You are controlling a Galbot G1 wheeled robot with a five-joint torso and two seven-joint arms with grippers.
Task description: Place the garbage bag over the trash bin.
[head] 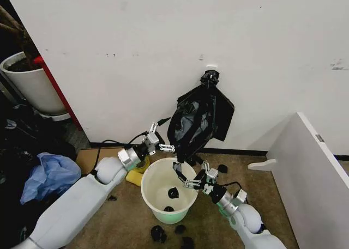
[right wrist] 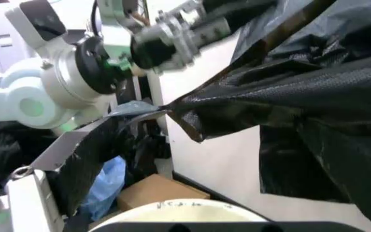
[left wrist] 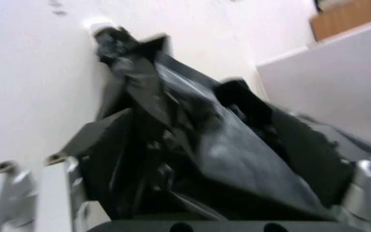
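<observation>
**Garbage bag on the wall, both grippers at its lower edge**

Garbage bag (head: 199,121) hangs from a white wall hook (head: 211,70) by its bunched top, w/ its loose bottom dangling just above the far rim of the trash bin (head: 169,192). Bin stands upright on the brown floor below the bag; inside are two small black lumps (head: 173,193), one mid-floor, one near the front wall. More black lumps lie on the floor nearer the robot and to the right of the bin.

Left gripper (head: 165,147) sits at the bag's lower left edge, fingers spread, touching or just beside the plastic; can't tell if it's holding any. Right gripper (head: 184,179) is over the bin's right rim, under the bag; in the right wrist view black plastic is close to its open fingers.

Far left: white plant pot (head: 30,85) w/ soil. Blue plastic bag (head: 50,172) lies left of the left arm. Faint writing on the bin rim, not legible.
</observation>
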